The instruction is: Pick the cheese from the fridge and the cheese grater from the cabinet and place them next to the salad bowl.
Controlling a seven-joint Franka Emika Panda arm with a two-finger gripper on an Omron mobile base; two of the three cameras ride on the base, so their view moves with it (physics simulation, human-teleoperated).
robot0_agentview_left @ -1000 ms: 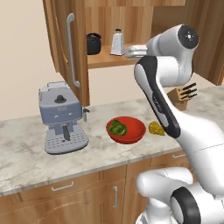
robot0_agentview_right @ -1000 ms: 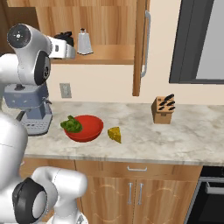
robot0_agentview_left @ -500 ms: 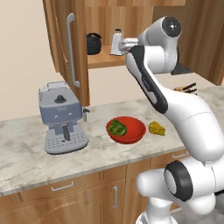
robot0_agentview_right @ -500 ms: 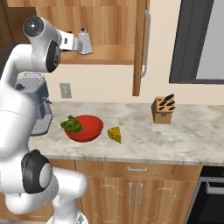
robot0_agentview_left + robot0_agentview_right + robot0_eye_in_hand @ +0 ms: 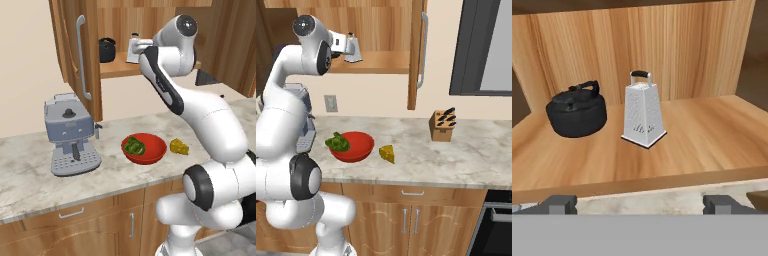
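Note:
The cheese grater [image 5: 643, 112] is a silver box grater with a dark top handle. It stands upright on the shelf [image 5: 687, 145] of the open cabinet [image 5: 75, 55]. My gripper [image 5: 641, 205] is open, higher than the shelf edge and a short way in front of the grater, with nothing between its fingers. From the right base view the gripper [image 5: 343, 46] sits just left of the grater [image 5: 352, 48]. The yellow cheese [image 5: 179, 147] lies on the counter just right of the red salad bowl [image 5: 155, 147] with green leaves. The fridge is out of view.
A black pot [image 5: 577, 115] sits on the shelf left of the grater, a small gap apart. A grey coffee machine [image 5: 70, 135] stands on the counter below the cabinet door. A knife block [image 5: 442, 125] is at the right. The cabinet's right door [image 5: 416, 55] hangs open.
The arm has lifted and swung the hand up toward the cabinet shelf, closer to the grater. The jaws have stayed open. Cheese and bowl have not moved.

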